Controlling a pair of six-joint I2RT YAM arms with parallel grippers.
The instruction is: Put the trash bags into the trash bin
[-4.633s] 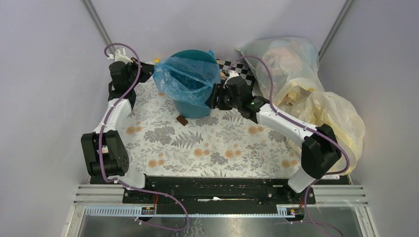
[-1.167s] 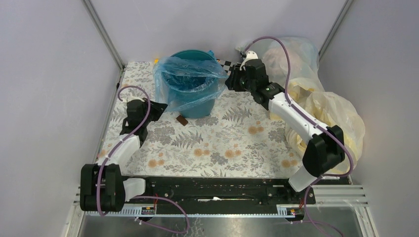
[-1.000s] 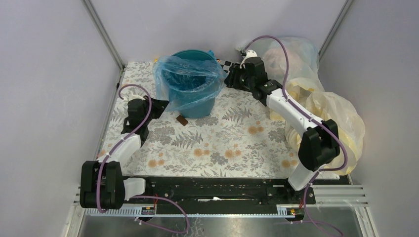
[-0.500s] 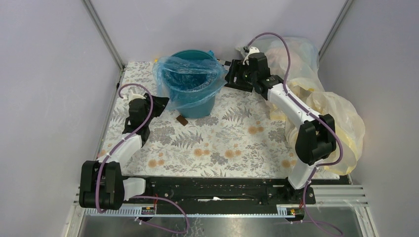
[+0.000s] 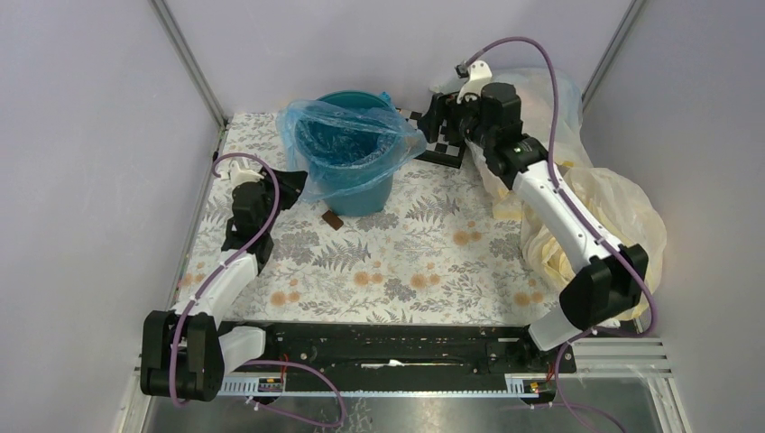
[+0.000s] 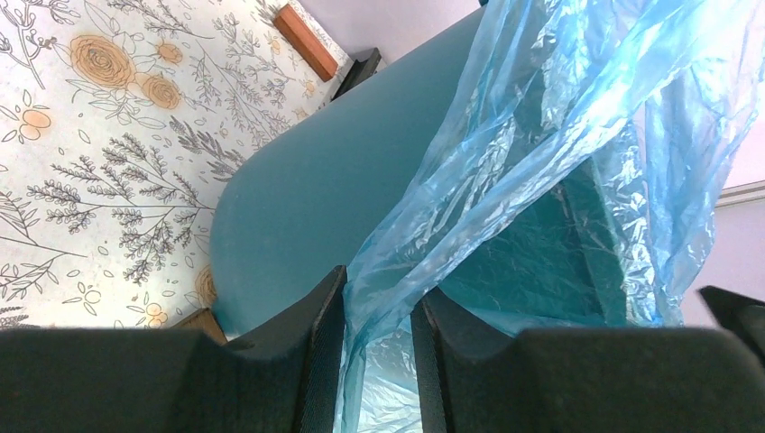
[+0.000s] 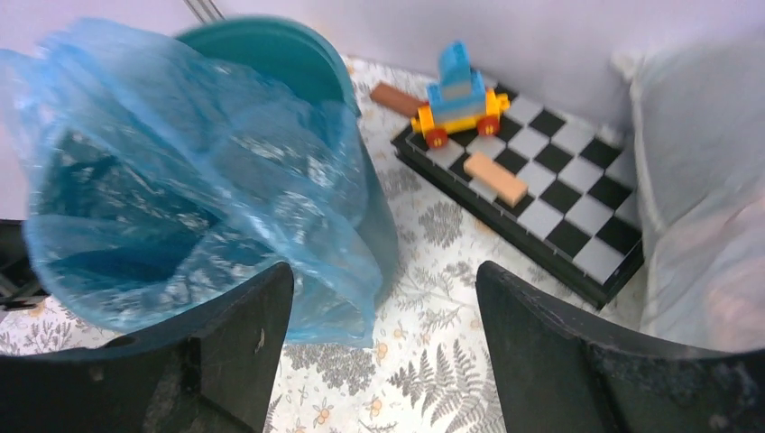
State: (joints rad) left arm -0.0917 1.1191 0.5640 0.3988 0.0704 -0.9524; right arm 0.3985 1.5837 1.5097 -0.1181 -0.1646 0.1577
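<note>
The teal trash bin (image 5: 365,194) stands upright at the back of the table. The blue trash bag (image 5: 347,140) lines it, its rim draped over the bin's edge. My left gripper (image 5: 290,183) is low at the bin's left side, part open around a stretched fold of the bag (image 6: 541,108) in front of the bin wall (image 6: 334,171). My right gripper (image 5: 437,113) is raised to the right of the bin, open and empty. Its view looks down on the bag (image 7: 180,180) and the bin rim (image 7: 271,45), with its fingers (image 7: 244,352) wide apart.
A checkerboard (image 5: 447,149) lies right of the bin, with a blue-yellow toy (image 7: 456,95) and a wooden block on it. A small brown block (image 5: 332,220) lies in front of the bin. A stuffed clear bag (image 5: 541,99) and pale-yellow bags (image 5: 613,216) fill the right side.
My right gripper has lifted up and back to the right, away from the bag's right rim. My left gripper has moved down and toward the front, the bag still between its fingers. The bag sits lower round the bin.
</note>
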